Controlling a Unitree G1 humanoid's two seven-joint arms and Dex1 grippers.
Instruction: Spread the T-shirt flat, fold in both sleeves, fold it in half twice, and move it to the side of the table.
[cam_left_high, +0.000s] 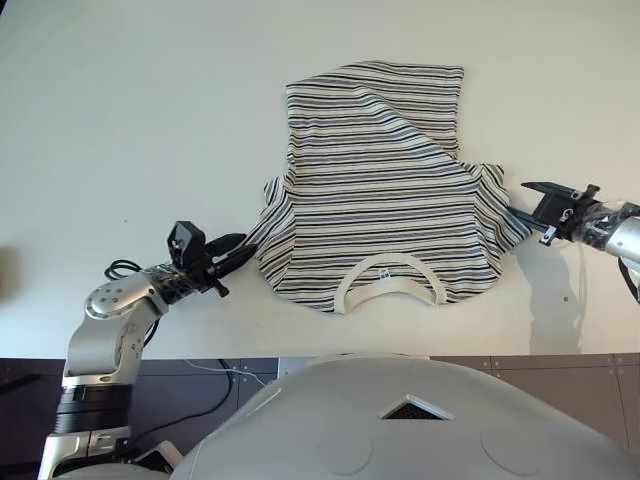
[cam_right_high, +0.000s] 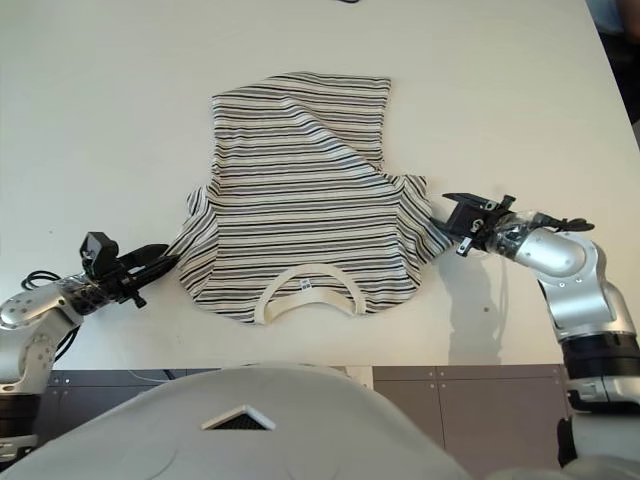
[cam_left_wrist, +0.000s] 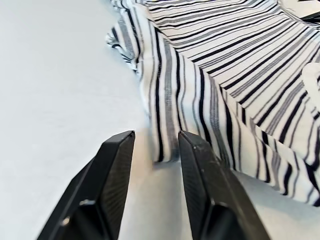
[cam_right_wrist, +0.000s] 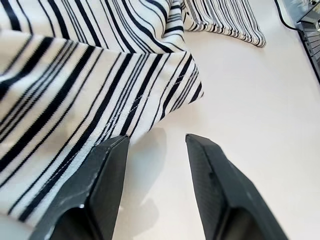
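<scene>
T-shirt, head views: black, grey and white stripes (cam_left_high: 375, 180); it lies on the white table (cam_left_high: 120, 100) near the near edge, hem away from the robot, with the far right corner folded diagonally over the body.
collar: white band (cam_left_high: 390, 285), on the side nearest the robot.
neck label: small white tag (cam_left_high: 386, 271) inside the collar; its print is too small to read.
left gripper: low over the table (cam_left_high: 238, 250), at the tip of the left-side sleeve.
right gripper: low over the table (cam_left_high: 522, 200), at the right-side sleeve.
left-side sleeve, left wrist view: the hem corner (cam_left_wrist: 162, 135) lies in the gap between 2 parted black fingers (cam_left_wrist: 115, 165), which grip nothing.
right-side sleeve, right wrist view: the hem (cam_right_wrist: 100, 90) reaches the tip of 1 of 2 parted fingers (cam_right_wrist: 107, 170); nothing is held, and bare table shows between them.
</scene>
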